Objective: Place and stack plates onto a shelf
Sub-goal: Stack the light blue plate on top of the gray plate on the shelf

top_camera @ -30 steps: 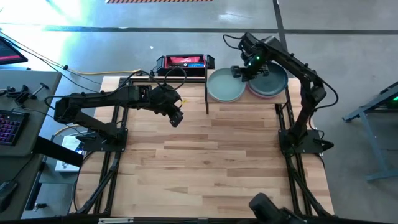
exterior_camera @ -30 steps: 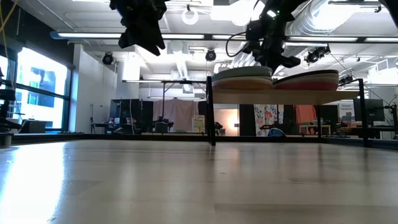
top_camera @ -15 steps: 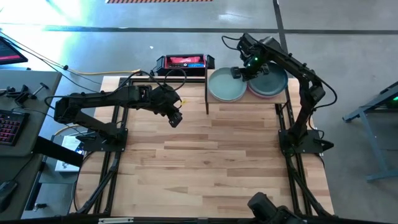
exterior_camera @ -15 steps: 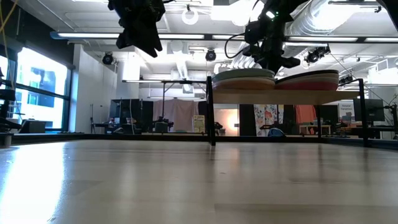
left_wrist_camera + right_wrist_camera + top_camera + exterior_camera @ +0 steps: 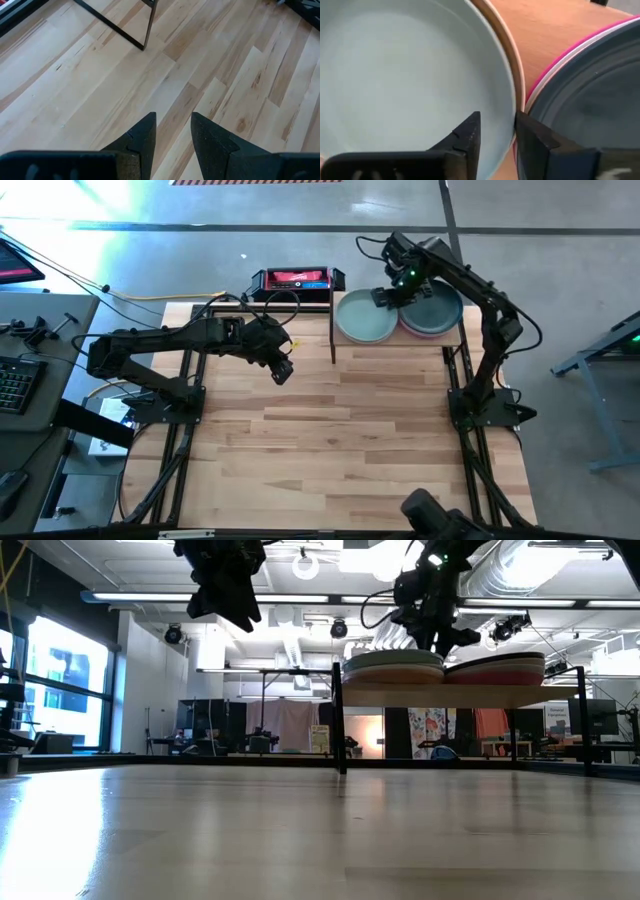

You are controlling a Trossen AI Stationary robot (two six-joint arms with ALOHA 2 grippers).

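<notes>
the shelf (image 5: 398, 345) is standing at the far edge of the table (image 5: 340, 440), w/ two stacks of plates sitting side by side on it. left stack (image 5: 392, 667): a sage green plate (image 5: 364, 319) is lying on top, a tan brown rim (image 5: 506, 47) showing under it in the right wrist view. right stack (image 5: 497, 668): a charcoal plate (image 5: 440, 308) is topping it, w/ pink and magenta rims (image 5: 555, 57) peeking out below. the stacks are sitting just beside each other; whether they're touching, can't tell. full colour order lower down isn't readable from the low view.

the right gripper (image 5: 388, 296) is hovering over the shelf at the sage green plate's rim, on the side nearest the charcoal plate. in its wrist view its fingers (image 5: 467, 135) are standing a bit apart, straddling that rim, one inside the plate, one outside. not pinching as far as can be seen, a slim gap showing on the inside only.

the left gripper (image 5: 283, 370) is hanging above bare tabletop, well apart from the shelf, to its left. its fingers (image 5: 142, 137) are spread w/ a narrow gap and holding nothing.

a black-and-red box (image 5: 297, 279) is sitting behind the table, left of the shelf.
</notes>
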